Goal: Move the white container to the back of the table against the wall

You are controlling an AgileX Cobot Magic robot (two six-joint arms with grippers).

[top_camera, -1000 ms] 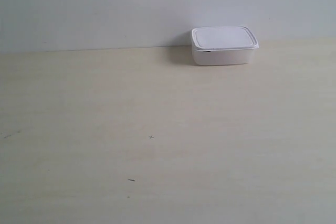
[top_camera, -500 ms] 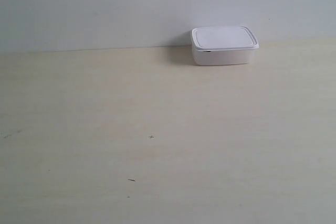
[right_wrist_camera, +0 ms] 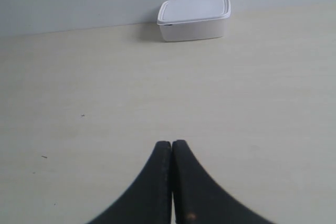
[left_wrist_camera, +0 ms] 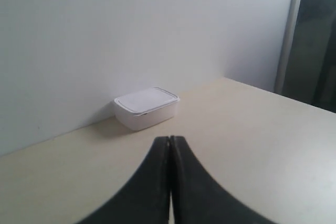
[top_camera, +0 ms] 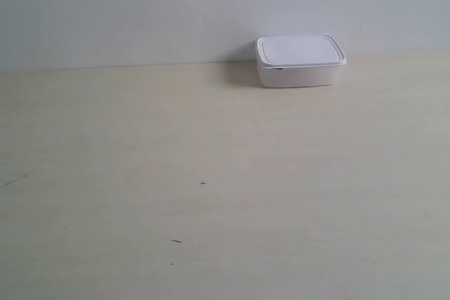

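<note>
Sitting against the wall [top_camera: 140, 12], white container [top_camera: 300, 60] (lid on).

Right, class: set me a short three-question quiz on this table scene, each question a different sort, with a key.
1. True or false: the white container has its lid on.
2. Where does it sit? A in the middle; B at the back of the table, by the wall; C held in a hand.
3. Fill in: the left hand and right hand are both ____.
Key: 1 true; 2 B; 3 shut.
</note>
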